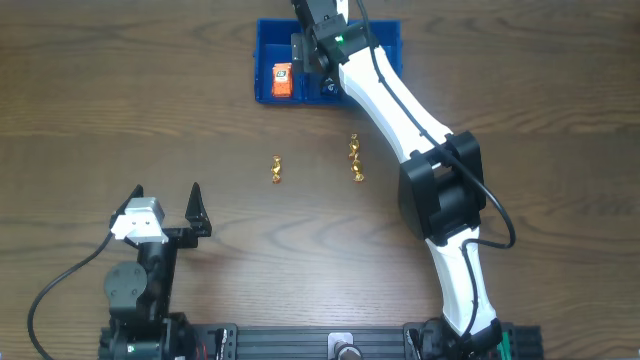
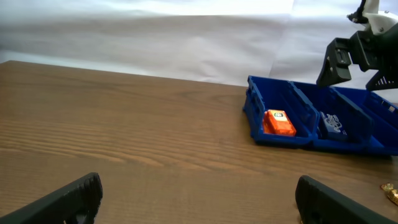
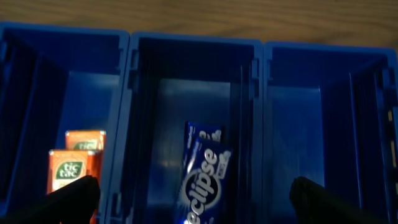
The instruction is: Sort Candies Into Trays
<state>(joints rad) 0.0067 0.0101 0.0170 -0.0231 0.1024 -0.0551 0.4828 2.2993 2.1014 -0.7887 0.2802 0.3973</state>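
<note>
Gold-wrapped candies (image 1: 355, 160) lie loose on the brown wood-grain table (image 1: 100, 100) in two small groups, the second group (image 1: 277, 168) a little apart from the first. Both groups are on the open tabletop between the two grippers. They are beyond the left gripper (image 1: 166, 190) and on the near side of the right gripper (image 3: 193, 186), well apart from each.

The right gripper hangs above a blue plastic tray with three compartments (image 3: 127, 93), over the middle compartment and clear of the rim. Its fingers are spread wide and hold nothing. Directly beneath it, in that middle compartment, lie two overlapping flat blue candy packs (image 3: 205, 171). In the compartment to one side of the gripper, the one at the tray's left end in the top view, are orange candy boxes (image 3: 68, 168), one overlapping the other. The compartment on the gripper's other side has only bare blue floor showing.

The left gripper is raised over the table near its own base, its fingers also wide apart and holding nothing. The tray is far ahead of it, and one gold candy is at the edge of its wrist view, near a finger (image 2: 336, 199).
</note>
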